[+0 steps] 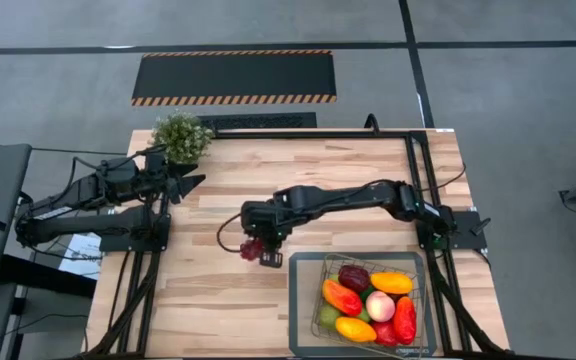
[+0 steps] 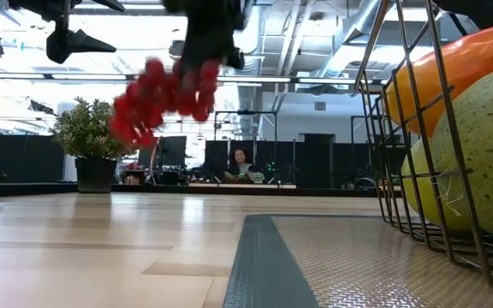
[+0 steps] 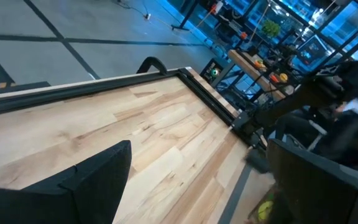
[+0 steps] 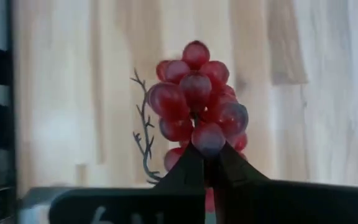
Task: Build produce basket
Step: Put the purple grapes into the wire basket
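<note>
Our right gripper (image 1: pixel 256 247) fingers pinch the grapes (image 4: pixel 197 102) closed; swinging, they could slip short of the basket (image 1: pixel 304 262).

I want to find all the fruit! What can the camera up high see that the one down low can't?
Only the high view shows the whole basket full of produce, and the left gripper waiting open beside the potted plant. Only the low view shows a person in the room behind. Both show the right gripper holding the red grapes above the table.
</note>
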Controlling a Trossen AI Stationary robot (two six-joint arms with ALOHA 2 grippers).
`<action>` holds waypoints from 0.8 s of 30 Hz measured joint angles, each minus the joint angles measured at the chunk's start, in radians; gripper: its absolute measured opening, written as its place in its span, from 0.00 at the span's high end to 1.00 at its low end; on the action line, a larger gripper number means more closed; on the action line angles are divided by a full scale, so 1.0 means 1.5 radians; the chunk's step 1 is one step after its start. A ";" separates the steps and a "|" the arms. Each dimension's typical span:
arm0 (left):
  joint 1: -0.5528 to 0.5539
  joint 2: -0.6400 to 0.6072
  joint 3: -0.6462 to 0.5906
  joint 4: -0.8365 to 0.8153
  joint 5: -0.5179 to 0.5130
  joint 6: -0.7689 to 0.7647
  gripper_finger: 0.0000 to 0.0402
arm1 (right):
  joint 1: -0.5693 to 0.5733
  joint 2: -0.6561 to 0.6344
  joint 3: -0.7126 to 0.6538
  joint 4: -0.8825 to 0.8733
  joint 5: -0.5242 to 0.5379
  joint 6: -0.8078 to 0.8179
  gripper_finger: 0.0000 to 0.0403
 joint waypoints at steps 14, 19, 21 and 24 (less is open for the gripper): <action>0.000 0.000 0.000 0.012 -0.012 0.003 0.10 | 0.190 -0.143 0.017 -0.216 0.038 0.345 0.96; 0.000 0.000 0.000 0.015 -0.039 0.008 0.10 | 0.289 -0.161 0.017 -0.319 0.105 0.569 0.96; 0.000 0.000 0.000 0.015 -0.050 0.008 0.10 | 0.324 -0.160 0.010 -0.316 0.127 0.627 0.96; 0.000 0.000 0.000 0.019 -0.071 0.008 0.10 | 0.361 -0.158 -0.010 -0.303 0.154 0.705 0.95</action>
